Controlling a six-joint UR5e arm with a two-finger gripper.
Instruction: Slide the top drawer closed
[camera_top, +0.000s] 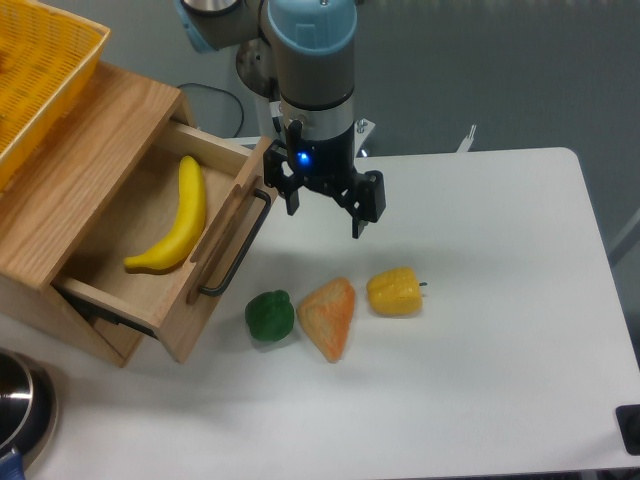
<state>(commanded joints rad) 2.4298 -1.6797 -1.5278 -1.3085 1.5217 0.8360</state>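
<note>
The top drawer (215, 285), light oak with a flat front and a long black bar handle (236, 249), stands pulled well out of the wooden cabinet (75, 190) toward the table's middle. A yellow banana (178, 220) lies inside it. My gripper (326, 210) hangs just right of the far end of the drawer front, close to the top of the handle. Its fingers (358, 212) are spread apart and hold nothing. I cannot tell whether the left finger touches the drawer front.
A yellow mesh basket (40, 70) sits on top of the cabinet. On the white table in front of the drawer lie a green pepper (270, 315), an orange wedge (330, 318) and a yellow pepper (394, 292). A metal bowl (20, 405) is at the bottom left corner.
</note>
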